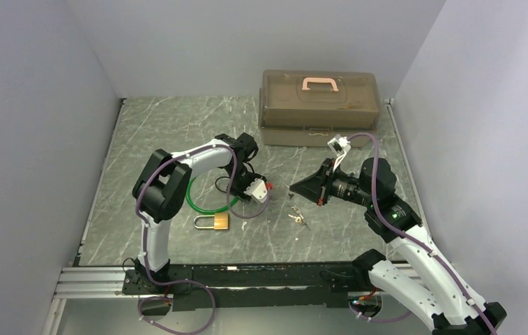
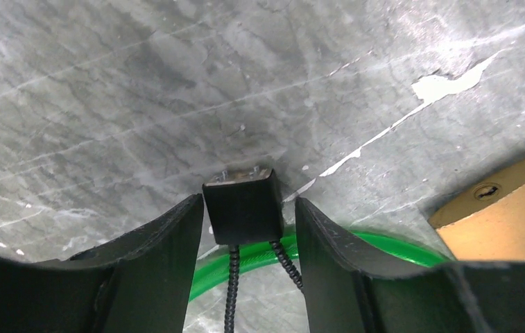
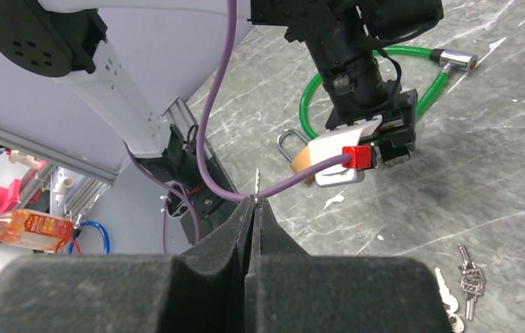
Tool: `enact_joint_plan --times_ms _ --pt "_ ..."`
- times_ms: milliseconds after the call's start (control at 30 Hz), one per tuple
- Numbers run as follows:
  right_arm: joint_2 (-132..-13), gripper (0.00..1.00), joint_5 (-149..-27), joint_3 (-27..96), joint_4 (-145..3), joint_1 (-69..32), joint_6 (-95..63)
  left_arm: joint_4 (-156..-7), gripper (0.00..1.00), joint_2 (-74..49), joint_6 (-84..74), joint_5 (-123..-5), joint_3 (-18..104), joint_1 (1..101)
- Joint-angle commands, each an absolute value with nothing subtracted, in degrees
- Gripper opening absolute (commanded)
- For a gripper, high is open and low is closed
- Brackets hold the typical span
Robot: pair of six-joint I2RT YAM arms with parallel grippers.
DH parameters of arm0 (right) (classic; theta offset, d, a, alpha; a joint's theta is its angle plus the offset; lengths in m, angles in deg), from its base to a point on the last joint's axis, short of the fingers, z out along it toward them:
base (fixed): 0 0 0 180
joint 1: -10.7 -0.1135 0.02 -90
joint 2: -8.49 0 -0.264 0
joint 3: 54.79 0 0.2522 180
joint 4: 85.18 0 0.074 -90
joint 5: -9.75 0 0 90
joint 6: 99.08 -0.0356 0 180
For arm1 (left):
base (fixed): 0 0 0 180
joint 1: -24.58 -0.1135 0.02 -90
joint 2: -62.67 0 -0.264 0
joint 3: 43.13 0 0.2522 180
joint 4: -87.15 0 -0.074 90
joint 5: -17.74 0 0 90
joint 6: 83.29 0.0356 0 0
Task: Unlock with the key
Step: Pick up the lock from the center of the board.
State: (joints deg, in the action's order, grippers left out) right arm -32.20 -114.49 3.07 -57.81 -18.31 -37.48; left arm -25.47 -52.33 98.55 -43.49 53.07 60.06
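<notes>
The right hand pinched a key; the left hand hung open around a black block. The padlock lay apart, unopened as far as I could judge.

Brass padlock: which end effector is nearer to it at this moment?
Left. The left end effector hovers just beyond and to the right of the brass padlock. The right end effector, shut on a thin key, is farther right, past the left one.

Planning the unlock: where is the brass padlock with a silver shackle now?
Top view: the brass padlock lies left of centre, just below the green cable loop, with the silver keys to its right.
</notes>
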Motion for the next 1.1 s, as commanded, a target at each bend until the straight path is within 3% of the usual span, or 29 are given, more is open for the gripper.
enact_joint_plan --times_ms 0,200,333,433,667,900,1067 --pt "-32.0 0.0 -116.9 5.0 -60.5 -17.4 -37.4 -22.6 0.58 -52.0 98.8 -44.3 52.8 61.5" --pt "-31.6 0.0 -117.3 5.0 -60.1 -16.8 -37.4 -21.6 0.55 -52.8 97.1 -45.4 53.7 61.6" --pt "-31.3 0.0 -117.4 5.1 -59.9 -16.6 -37.5 -19.6 0.35 -54.7 92.6 -44.6 57.0 61.5" --pt "-31.0 0.0 -117.1 5.5 -59.0 -16.4 -37.1 -19.9 0.0 -54.7 89.8 -44.2 57.7 61.3" --pt "-31.1 0.0 -117.6 6.6 -58.4 -16.1 -36.2 -17.0 0.0 -44.9 83.0 -38.3 61.6 59.3" --pt "-32.0 0.0 -119.7 6.2 -61.6 -15.9 -35.4 -13.2 0.0 -22.5 85.9 -33.3 62.4 59.1" --pt "-33.2 0.0 -122.8 7.0 -63.3 -15.8 -33.9 -22.6 0.0 -5.0 87.2 -30.4 56.5 63.7"
